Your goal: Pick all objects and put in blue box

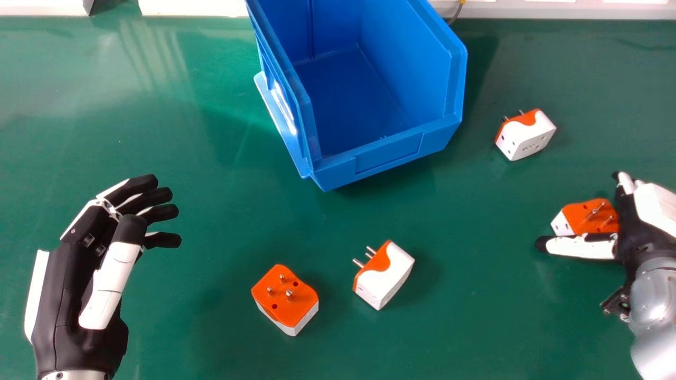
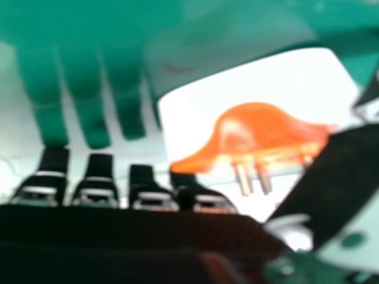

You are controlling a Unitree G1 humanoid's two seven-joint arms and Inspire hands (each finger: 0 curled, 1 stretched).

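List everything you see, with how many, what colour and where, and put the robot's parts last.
Box: one, blue, far middle
Adapter: one, orange and white, near, left of middle
Second adapter: one, orange and white, near middle
Third adapter: one, orange and white, right of box
Fourth adapter: one, orange and white, between right thumb and fingers
Table: one, green, beneath
Edging: count unclear, white, far side
Cable: one, dark and yellow, far side, by box
Left hand: one, black and white, left
Right hand: one, black and white, right
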